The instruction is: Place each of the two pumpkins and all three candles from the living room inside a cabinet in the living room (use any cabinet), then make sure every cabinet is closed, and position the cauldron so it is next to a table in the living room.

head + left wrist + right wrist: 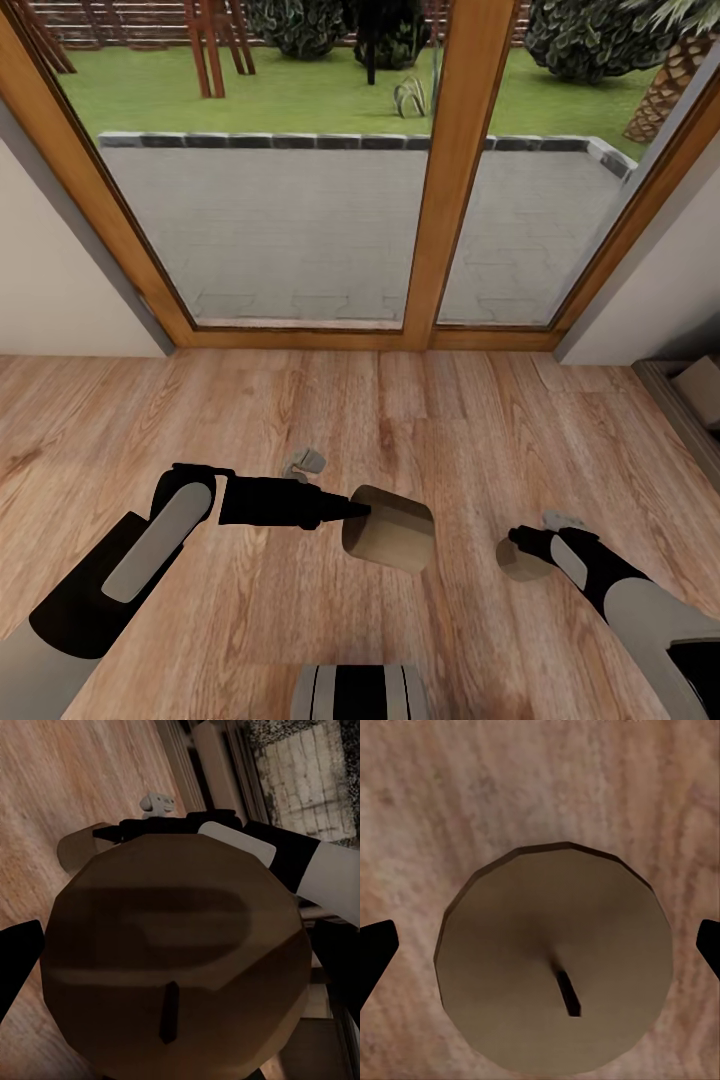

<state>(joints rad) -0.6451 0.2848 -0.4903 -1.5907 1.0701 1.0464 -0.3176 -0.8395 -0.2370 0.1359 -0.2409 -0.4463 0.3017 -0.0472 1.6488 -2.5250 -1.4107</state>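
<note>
I hold one candle over the wooden floor, facing a glass door. One candle, a stubby beige cylinder, lies on its side in the air with my left gripper shut on it. In the left wrist view its wick end is close up between the dark fingers. The other candle sits low in my right gripper, which is open around it. Its top and wick show between the fingertips. The pumpkins, the cauldron and the table are out of view.
A wooden-framed glass door to a paved patio stands ahead, with pale walls on both sides. A low piece of furniture with a pale inside juts in at the right edge; I cannot tell if it is the cabinet. Bare floor lies ahead.
</note>
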